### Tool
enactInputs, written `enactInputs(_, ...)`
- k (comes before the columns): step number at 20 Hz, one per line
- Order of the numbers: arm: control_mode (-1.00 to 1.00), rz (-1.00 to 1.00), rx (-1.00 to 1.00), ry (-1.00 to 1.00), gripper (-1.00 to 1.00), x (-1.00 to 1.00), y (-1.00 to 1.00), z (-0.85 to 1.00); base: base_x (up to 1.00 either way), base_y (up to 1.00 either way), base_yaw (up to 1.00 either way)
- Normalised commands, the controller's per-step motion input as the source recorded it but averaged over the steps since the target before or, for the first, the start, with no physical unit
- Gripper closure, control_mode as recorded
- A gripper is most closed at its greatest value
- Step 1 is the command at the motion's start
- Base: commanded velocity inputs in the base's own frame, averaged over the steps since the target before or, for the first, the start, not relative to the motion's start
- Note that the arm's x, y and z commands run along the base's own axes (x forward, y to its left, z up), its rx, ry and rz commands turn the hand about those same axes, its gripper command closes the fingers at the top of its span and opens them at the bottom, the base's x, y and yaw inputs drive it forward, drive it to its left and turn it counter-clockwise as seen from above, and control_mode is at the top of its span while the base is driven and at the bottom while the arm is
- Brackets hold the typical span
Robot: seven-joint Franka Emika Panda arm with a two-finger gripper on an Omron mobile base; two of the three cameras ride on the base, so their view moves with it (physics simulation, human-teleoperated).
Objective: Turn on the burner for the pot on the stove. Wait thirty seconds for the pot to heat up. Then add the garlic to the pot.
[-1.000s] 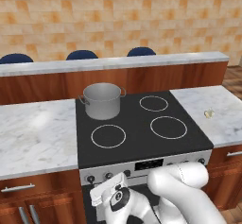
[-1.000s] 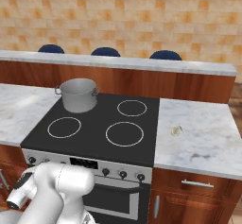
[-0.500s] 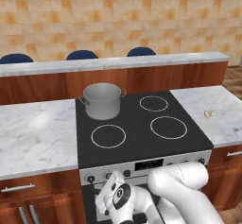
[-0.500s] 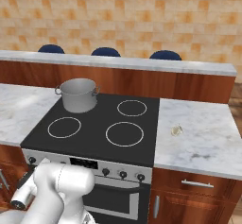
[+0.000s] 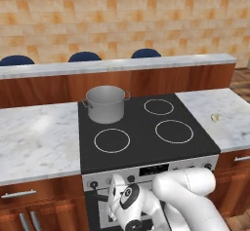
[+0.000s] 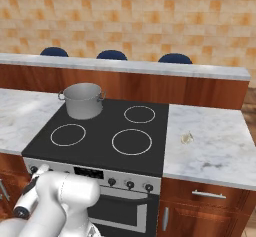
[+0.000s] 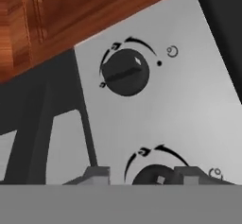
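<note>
On the stove (image 5: 141, 142), the pot (image 5: 105, 104) stands upright.

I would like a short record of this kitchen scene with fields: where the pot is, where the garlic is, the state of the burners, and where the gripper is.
pot: the pot stands on the back left ring of the stove
garlic: the garlic lies on the marble counter right of the stove, apart from the pot
burners: three white rings in view, no red glow seen
gripper: the gripper is low at the control strip, its fingertips either side of a black knob; a second knob is beside it
</note>
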Motion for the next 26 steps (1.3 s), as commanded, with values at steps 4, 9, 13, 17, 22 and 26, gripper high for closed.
enactInputs(4, -1.0, 0.06, -0.11, -0.03, -1.0, -0.5, -0.04, 0.16, 0.0, 0.0, 0.0)
enactInputs(9, -1.0, 0.03, -0.02, -0.12, -1.0, -1.0, -0.17, 0.59, 0.0, 0.0, 0.0)
enactInputs(13, -1.0, 0.02, 0.0, -0.09, -1.0, -0.99, -0.12, 0.99, 0.0, 0.0, 0.0)
enactInputs(17, -1.0, 0.03, 0.08, 0.0, -1.0, -0.62, -0.06, 1.0, 0.0, 0.0, 0.0)
enactInputs(22, -1.0, 0.0, 0.25, 0.09, -1.0, -0.13, -0.09, 1.0, 0.0, 0.0, 0.0)
enactInputs(26, -1.0, 0.01, 0.27, 0.17, -1.0, 0.0, -0.15, 1.0, 0.0, 0.0, 0.0)
